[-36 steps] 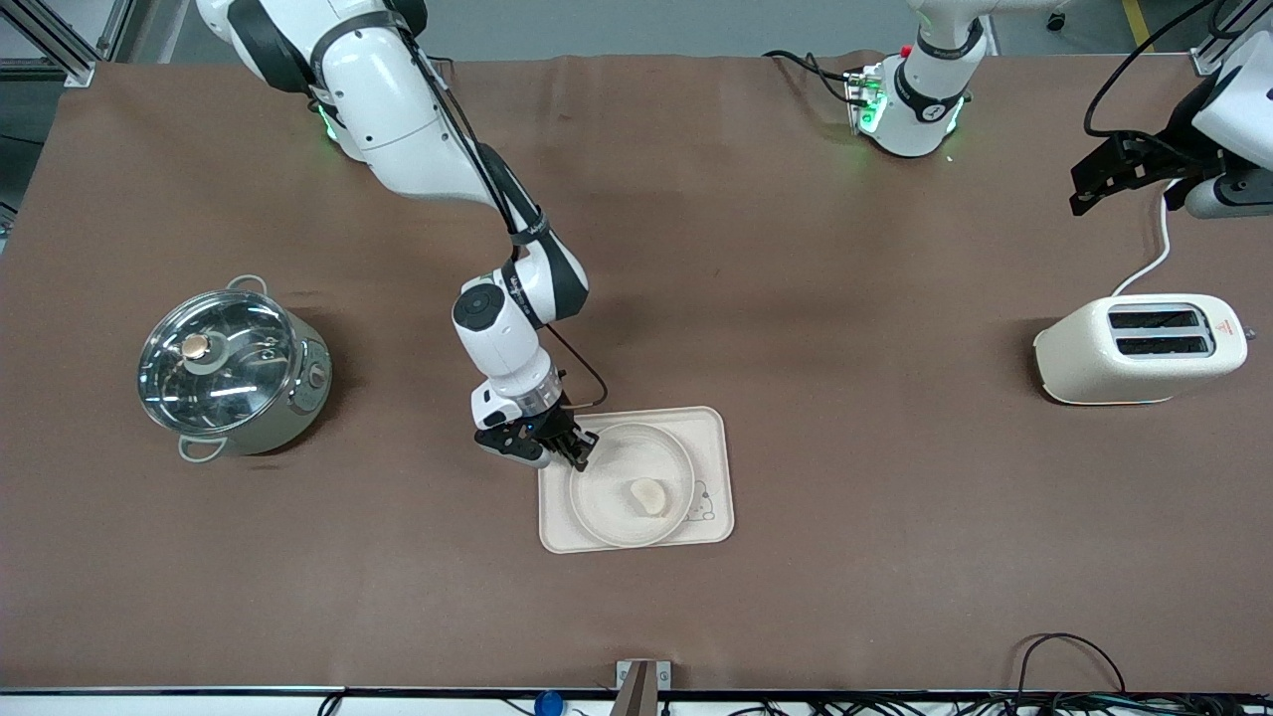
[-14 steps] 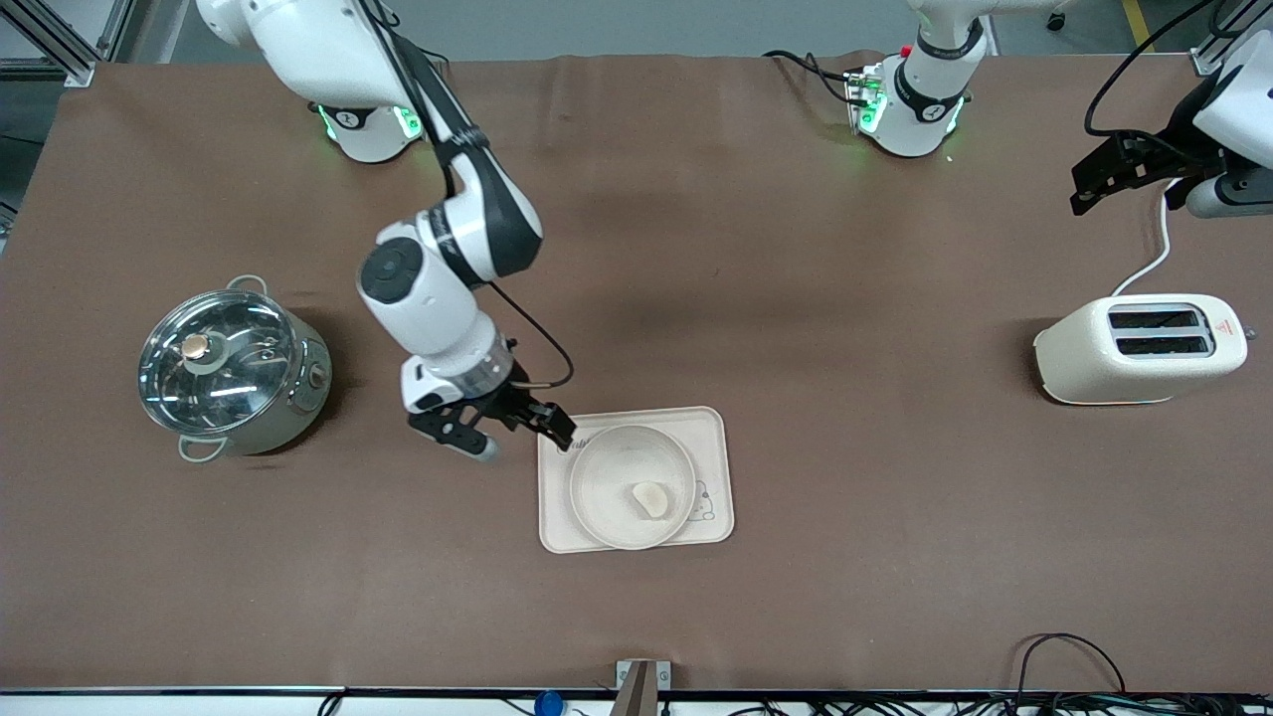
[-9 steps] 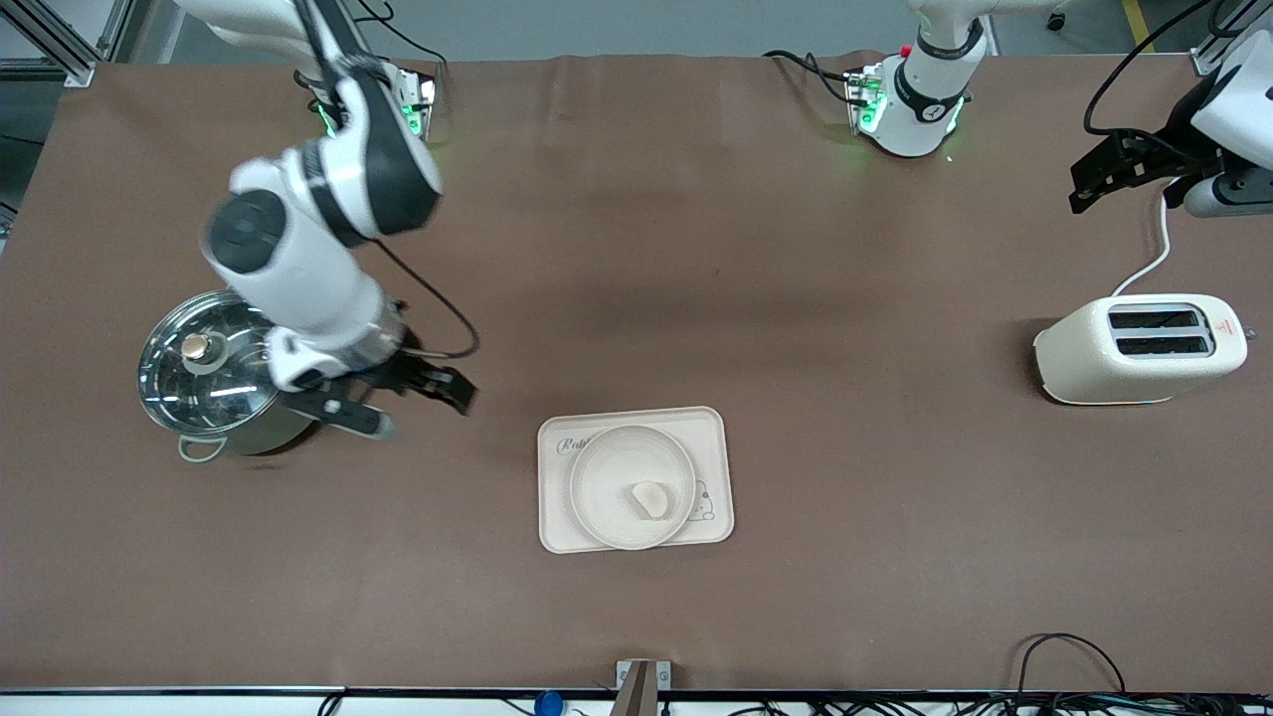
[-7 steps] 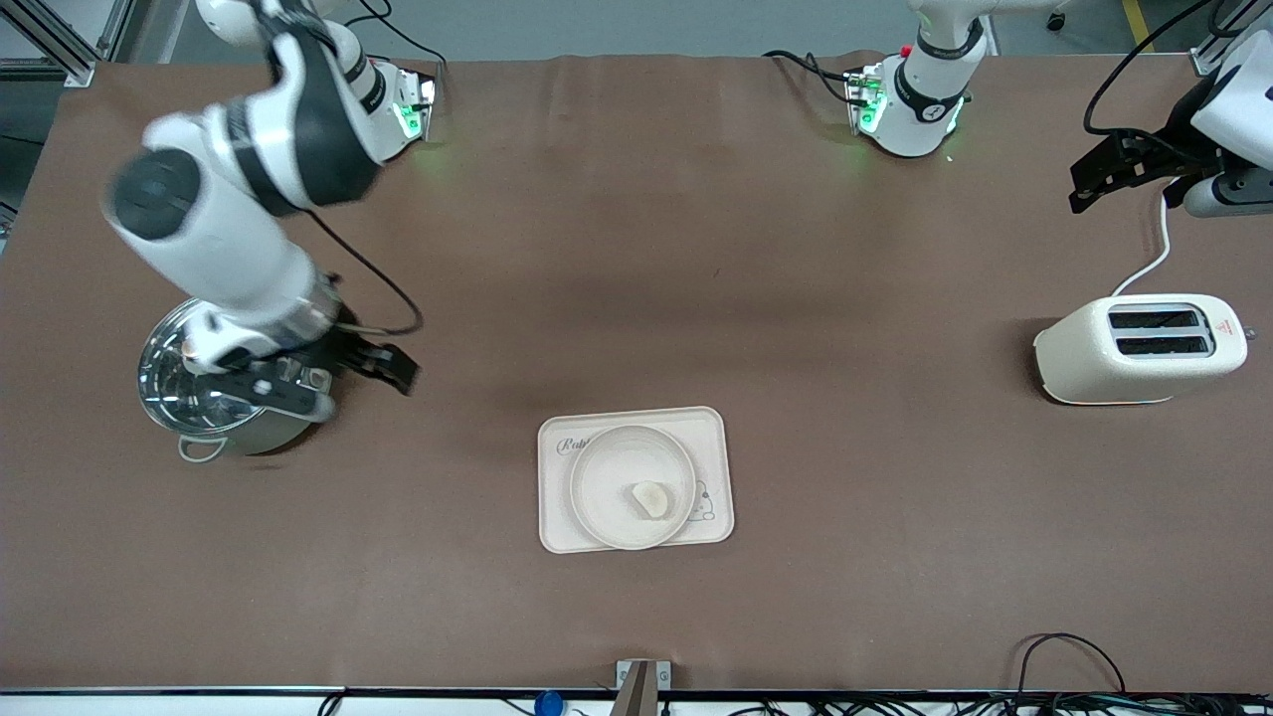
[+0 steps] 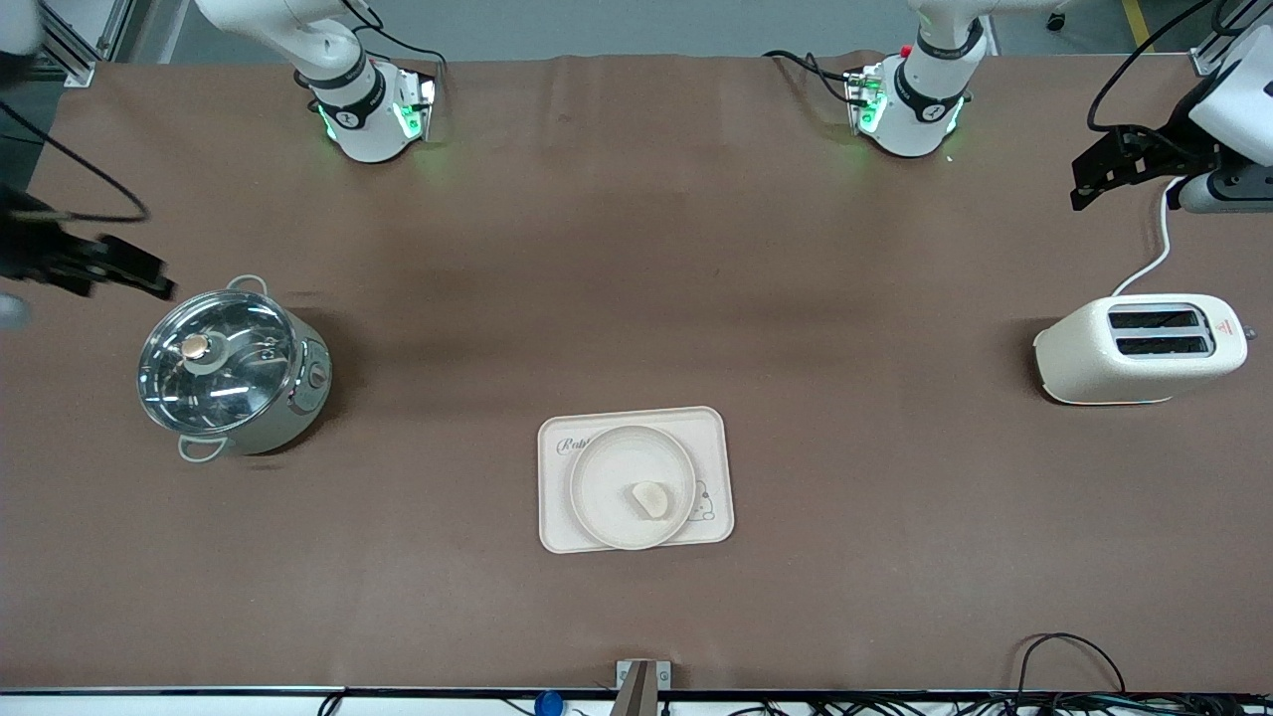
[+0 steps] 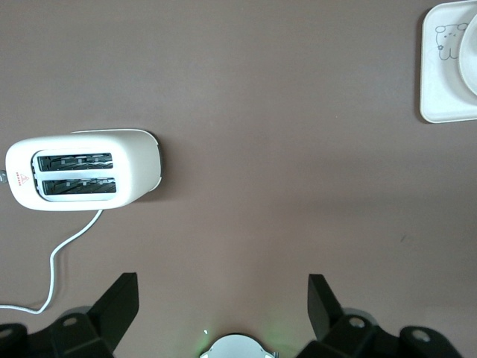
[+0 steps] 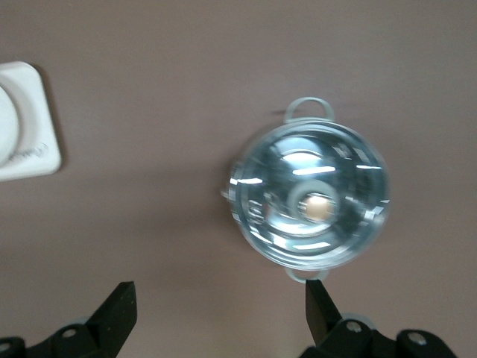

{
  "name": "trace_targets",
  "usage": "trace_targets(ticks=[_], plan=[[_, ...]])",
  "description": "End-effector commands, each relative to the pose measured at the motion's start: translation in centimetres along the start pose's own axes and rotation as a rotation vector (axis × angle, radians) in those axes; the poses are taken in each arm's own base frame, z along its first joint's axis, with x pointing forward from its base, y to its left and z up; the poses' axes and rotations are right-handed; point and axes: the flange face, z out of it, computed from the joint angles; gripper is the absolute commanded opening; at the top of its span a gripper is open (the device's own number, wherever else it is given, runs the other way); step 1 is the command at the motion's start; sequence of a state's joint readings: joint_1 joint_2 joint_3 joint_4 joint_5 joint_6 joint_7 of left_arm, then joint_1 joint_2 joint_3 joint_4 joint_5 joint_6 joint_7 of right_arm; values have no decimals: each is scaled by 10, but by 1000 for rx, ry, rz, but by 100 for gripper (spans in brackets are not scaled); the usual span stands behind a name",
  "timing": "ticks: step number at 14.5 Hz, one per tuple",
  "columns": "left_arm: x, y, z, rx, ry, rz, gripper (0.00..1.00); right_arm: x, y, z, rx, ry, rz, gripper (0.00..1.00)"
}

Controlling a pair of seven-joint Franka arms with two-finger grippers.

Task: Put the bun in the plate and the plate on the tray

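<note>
Front view, from the right arm's end of the bench: the right gripper hangs high over that end's edge, just beside the lidded steel pot; its wrist view shows the fingers spread wide and empty. At mid-bench, toward the edge nearest the camera, the tray lies flat with the plate on it and the bun in the plate, off-centre toward the left arm's end. Both placings look done.

The bun looks soft and light and would probably dent under a hard pinch, so a gentle hold across its rounded sides should suit. The plate seems stiff, smooth and likely slippery; its raised rim is the place to grip.

"Rabbit" in script shows at the tray's corner, with a bunny drawing at the other end. The toaster, near the left arm's end, carries a red warning triangle I cannot read further. The left gripper waits over that end, fingers wide apart.
</note>
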State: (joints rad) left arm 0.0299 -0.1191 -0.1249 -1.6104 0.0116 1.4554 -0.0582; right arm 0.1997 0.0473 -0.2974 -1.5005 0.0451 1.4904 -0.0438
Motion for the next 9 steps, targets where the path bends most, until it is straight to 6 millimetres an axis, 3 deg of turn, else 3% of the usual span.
trace_targets(ticks=[1, 3, 9], plan=[[1, -3, -12, -9, 11, 12, 100, -11, 9, -22, -52, -7, -74, 100], [4, -3, -15, -3, 7, 12, 100, -15, 10, -28, -57, 9, -81, 100], [3, 1, -14, 1, -2, 21, 100, -8, -6, -22, -83, 15, -114, 100]])
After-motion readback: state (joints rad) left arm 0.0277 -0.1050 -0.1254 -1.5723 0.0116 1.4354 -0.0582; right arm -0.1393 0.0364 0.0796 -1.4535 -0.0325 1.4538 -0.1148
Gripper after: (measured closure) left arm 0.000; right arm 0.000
